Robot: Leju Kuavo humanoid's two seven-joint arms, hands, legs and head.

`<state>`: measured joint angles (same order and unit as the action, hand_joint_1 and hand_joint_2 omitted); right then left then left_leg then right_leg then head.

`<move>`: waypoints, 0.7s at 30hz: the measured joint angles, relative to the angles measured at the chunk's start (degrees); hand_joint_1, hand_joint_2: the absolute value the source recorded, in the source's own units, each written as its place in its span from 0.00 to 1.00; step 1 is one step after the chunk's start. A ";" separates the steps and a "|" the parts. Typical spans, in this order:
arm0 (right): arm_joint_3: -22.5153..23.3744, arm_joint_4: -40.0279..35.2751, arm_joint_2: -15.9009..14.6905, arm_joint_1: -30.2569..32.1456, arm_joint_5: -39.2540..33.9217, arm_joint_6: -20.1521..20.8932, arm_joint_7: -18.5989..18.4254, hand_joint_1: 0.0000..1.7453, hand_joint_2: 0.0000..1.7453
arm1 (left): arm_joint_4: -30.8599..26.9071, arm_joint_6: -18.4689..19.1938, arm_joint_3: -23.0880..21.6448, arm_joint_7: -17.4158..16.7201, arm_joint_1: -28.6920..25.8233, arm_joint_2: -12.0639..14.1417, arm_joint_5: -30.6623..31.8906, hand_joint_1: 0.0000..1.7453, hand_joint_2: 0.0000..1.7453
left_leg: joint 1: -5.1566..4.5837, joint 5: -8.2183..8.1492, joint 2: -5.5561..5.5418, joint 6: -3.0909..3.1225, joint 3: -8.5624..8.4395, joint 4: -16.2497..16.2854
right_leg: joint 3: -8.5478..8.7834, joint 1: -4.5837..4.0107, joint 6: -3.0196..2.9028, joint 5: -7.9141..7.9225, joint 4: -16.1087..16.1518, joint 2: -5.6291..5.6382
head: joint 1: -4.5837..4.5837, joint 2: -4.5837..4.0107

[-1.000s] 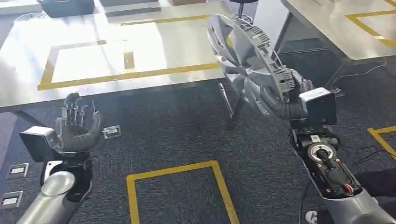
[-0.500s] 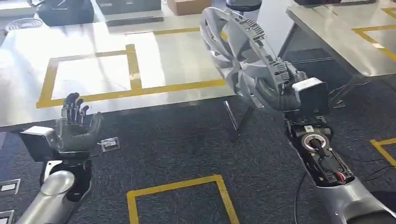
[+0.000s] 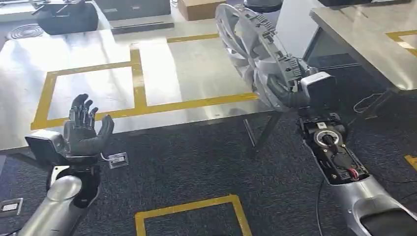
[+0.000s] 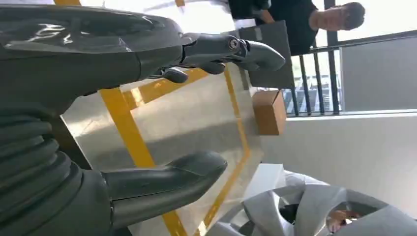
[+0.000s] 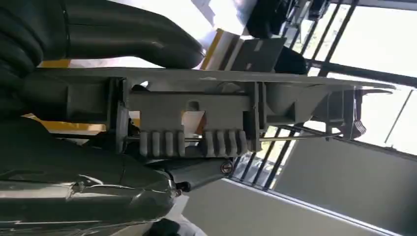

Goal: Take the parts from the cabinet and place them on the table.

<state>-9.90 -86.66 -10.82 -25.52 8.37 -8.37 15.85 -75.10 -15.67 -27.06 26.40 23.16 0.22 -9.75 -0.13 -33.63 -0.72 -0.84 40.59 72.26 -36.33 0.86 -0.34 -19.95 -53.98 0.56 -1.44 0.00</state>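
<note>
Carrying the hubcap to the table.

My right hand [image 3: 287, 94] is gripping the hubcap [image 3: 255, 54] by its lower rim, thumb on one face and fingers on the other, holding it on edge and tilted in the air over the table's [image 3: 196, 73] near right corner. My left hand [image 3: 84, 129] is holding nothing, fingers spread, palm up, just short of the table's near edge. I judge the delivery step is under way; next I am needing to lower the hubcap flat inside the yellow tape [image 3: 140, 88] on the table, then let go. It is looking silver-grey, spoked, with ribbed clips and a wire ring on its back.
</note>
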 joint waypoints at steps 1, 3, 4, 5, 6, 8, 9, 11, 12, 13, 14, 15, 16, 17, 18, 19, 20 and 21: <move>-0.07 0.41 0.00 -0.02 0.00 0.11 0.04 1.00 1.00 | 0.13 0.00 -0.02 0.00 -0.04 0.02 0.00 0.00 1.00 | 0.15 0.43 0.11 -0.10 1.45 0.60 | 0.11 0.01 0.03 -0.24 -0.07 0.00 | 0.30 0.00; -0.26 1.24 0.00 -0.10 0.00 0.31 0.07 1.00 1.00 | 0.17 0.00 -0.02 0.02 -0.06 0.04 0.00 0.00 1.00 | 0.33 5.32 0.21 -0.17 0.09 -5.59 | 0.51 0.10 0.15 -0.75 -0.32 0.00 | 0.55 0.00; -0.42 1.73 0.00 -0.32 0.02 0.42 0.09 1.00 1.00 | 0.17 -0.02 -0.02 0.04 0.00 0.04 0.04 0.00 1.00 | 0.34 8.91 0.24 -0.10 -2.07 -11.32 | 0.74 0.17 0.31 -1.04 -0.48 0.00 | 0.63 0.00; -0.61 2.34 0.00 -0.71 0.18 0.50 0.22 1.00 1.00 | 0.17 -0.04 -0.02 0.07 0.10 0.04 0.15 0.00 1.00 | 0.36 11.92 0.29 0.09 -4.21 -16.67 | 0.93 0.24 0.56 -1.29 -0.61 0.01 | 0.79 0.00; -0.83 2.97 0.00 -1.31 0.26 0.50 0.44 1.00 1.00 | 0.26 -0.04 -0.02 0.09 0.23 0.04 0.15 0.00 1.00 | 0.13 11.31 0.37 0.42 -4.16 -17.75 | 1.02 0.17 0.80 -1.37 -0.64 0.06 | 0.85 0.00; -1.25 4.46 0.00 -2.66 0.46 0.52 0.87 1.00 1.00 | 0.35 -0.02 -0.02 0.18 0.34 0.00 0.31 0.00 1.00 | -0.18 11.39 0.24 1.40 -4.30 -17.72 | 0.76 0.21 1.55 -1.60 -0.56 0.09 | 0.85 0.00; -1.46 5.20 0.00 -2.97 0.59 0.57 1.25 1.00 1.00 | 0.48 -0.02 -0.02 0.24 0.31 -0.04 0.33 0.00 1.00 | 0.08 11.66 0.21 1.30 -4.62 -18.08 | 0.71 -0.13 1.51 -2.32 -0.76 0.08 | 0.85 0.00; -2.09 7.51 0.00 -4.33 0.59 0.87 2.29 1.00 1.00 | 0.83 0.02 -0.02 0.76 0.52 -0.11 0.44 0.00 1.00 | 0.04 11.64 0.09 0.98 -4.88 -17.98 | 1.23 -0.28 -1.28 -2.25 -0.76 -0.10 | 0.18 0.00; -2.60 9.07 0.02 -5.42 0.59 1.12 2.98 1.00 1.00 | 0.98 0.09 -0.02 0.98 0.71 -0.18 0.52 0.00 1.00 | -0.01 11.62 0.07 1.03 -4.92 -17.98 | 1.36 -0.27 -1.21 -2.23 -0.64 -0.15 | 0.02 0.00; -3.11 10.50 0.07 -6.52 0.59 1.25 3.98 1.00 1.00 | 1.12 0.18 0.00 1.22 0.89 -0.31 0.57 0.00 1.00 | -0.03 11.59 0.02 1.09 -4.91 -17.97 | 1.46 -0.26 -0.99 -2.09 -0.50 -0.16 | -0.13 0.00; -3.58 12.01 0.18 -7.57 0.59 1.27 4.89 1.00 1.00 | 1.24 0.20 -0.02 1.31 1.01 -0.44 0.57 0.00 1.00 | -0.04 11.58 0.01 1.19 -4.93 -17.97 | 1.58 -0.26 -0.83 -2.00 -0.30 -0.17 | -0.35 0.00; -4.02 13.57 0.37 -8.59 0.59 1.27 5.66 1.00 1.00 | 1.33 0.20 -0.02 1.42 1.10 -0.52 0.59 0.00 1.00 | -0.04 11.59 0.00 1.24 -4.94 -17.96 | 1.66 -0.26 -0.81 -1.98 -0.17 -0.18 | -0.50 0.00; -4.37 14.79 0.50 -9.53 0.59 1.27 6.01 1.00 1.00 | 1.46 0.20 -0.02 1.49 1.17 -0.57 0.59 0.00 1.00 | -0.04 11.55 -0.03 1.31 -4.97 -17.95 | 1.75 -0.26 -0.69 -1.92 -0.03 -0.20 | -0.70 0.00; -4.63 15.87 0.61 -10.21 0.57 1.27 6.14 1.00 1.00 | 1.60 0.20 -0.02 1.55 1.20 -0.61 0.61 0.00 1.00 | -0.04 11.52 -0.09 1.35 -5.00 -17.94 | 1.88 -0.26 -0.31 -1.93 0.06 -0.22 | -0.77 0.00; -4.81 16.77 0.66 -10.60 0.59 1.27 6.21 1.00 1.00 | 1.71 0.20 -0.02 1.57 1.20 -0.61 0.61 0.00 1.00 | -0.04 11.46 -0.17 1.48 -5.05 -17.93 | 2.01 -0.26 0.08 -1.93 0.18 -0.26 | -0.88 0.00; -5.05 17.68 0.72 -10.91 0.57 1.27 6.29 1.00 1.00 | 1.81 0.22 -0.02 1.62 1.20 -0.63 0.61 0.00 1.00 | -0.04 11.41 -0.24 1.56 -5.08 -17.91 | 2.11 -0.26 0.33 -1.95 0.24 -0.32 | -1.05 0.00; -5.28 18.30 0.81 -11.29 0.59 1.29 6.36 1.00 1.00 | 1.92 0.39 -0.02 1.64 1.23 -0.63 0.61 0.00 1.00 | -0.05 11.38 -0.26 1.60 -5.08 -17.90 | 2.14 -0.24 0.58 -2.01 0.27 -0.33 | -1.18 0.00; -5.51 19.29 0.92 -11.60 0.57 1.36 6.47 1.00 1.00 | 2.05 0.57 -0.02 1.66 1.26 -0.63 0.61 0.00 1.00 | -0.05 11.34 -0.26 1.66 -5.08 -17.87 | 2.15 -0.23 0.74 -1.96 0.29 -0.33 | -1.31 0.00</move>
<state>-15.41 -67.37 -9.90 -37.11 8.94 -7.02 22.31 -73.05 -15.10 -27.08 28.06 24.41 -0.42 -9.14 -0.18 -22.29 -0.98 0.82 35.51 54.38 -34.18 0.64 0.40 -21.92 -53.69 0.22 -2.75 0.00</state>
